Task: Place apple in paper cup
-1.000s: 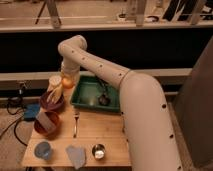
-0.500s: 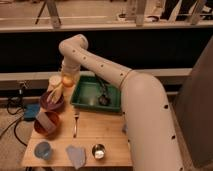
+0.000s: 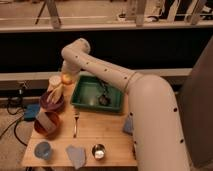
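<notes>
The apple [image 3: 66, 78] is small, round and orange-yellow. It sits at the tip of my gripper [image 3: 67, 76], which is shut on it at the table's back left. The white arm comes down to it from an elbow above. The paper cup [image 3: 54, 81] is pale cream. It stands upright just left of the apple, with its rim at about the apple's height. The apple is beside the cup, not inside it.
A purple bowl [image 3: 52, 101] and a red bowl [image 3: 47, 123] stand in front of the cup. A green tray [image 3: 97, 94] holding dark items is to the right. A fork [image 3: 76, 123], light blue cup [image 3: 43, 150], grey cloth [image 3: 76, 155] and metal cup [image 3: 98, 151] lie nearer the front.
</notes>
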You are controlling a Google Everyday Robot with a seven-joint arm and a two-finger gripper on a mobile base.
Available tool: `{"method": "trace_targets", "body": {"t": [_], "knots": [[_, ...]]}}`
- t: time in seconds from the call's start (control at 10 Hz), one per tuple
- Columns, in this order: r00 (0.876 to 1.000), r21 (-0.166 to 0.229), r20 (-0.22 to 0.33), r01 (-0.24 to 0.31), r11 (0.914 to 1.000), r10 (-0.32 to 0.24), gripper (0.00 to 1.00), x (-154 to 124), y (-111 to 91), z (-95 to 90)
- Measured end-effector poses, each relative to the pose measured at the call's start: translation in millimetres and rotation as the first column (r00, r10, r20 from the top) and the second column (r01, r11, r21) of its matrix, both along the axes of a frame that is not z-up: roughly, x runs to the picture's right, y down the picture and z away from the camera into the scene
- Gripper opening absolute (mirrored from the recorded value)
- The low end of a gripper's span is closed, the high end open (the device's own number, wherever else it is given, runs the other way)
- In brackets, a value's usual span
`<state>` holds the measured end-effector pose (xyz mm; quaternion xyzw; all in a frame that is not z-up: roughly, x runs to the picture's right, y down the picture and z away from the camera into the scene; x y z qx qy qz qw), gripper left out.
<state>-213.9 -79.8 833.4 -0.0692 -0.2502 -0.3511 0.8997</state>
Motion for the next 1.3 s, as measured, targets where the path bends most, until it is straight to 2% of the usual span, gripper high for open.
{"method": "trace_targets", "body": {"t": [0.2, 0.6, 1.0, 1.3], "knots": [[0.999, 0.012, 0.021, -0.036, 0.9993, 0.036, 0.07, -7, -5, 3.9], [0.996, 0.016, 0.060, -0.074, 0.9971, 0.073, 0.07, -15, -16, 11.2], [0.987, 0.014, 0.120, -0.114, 0.9934, 0.111, 0.07, -22, -23, 16.3], [0.979, 0.002, 0.165, -0.123, 0.9924, 0.121, 0.07, -39, -26, 20.0]]}}
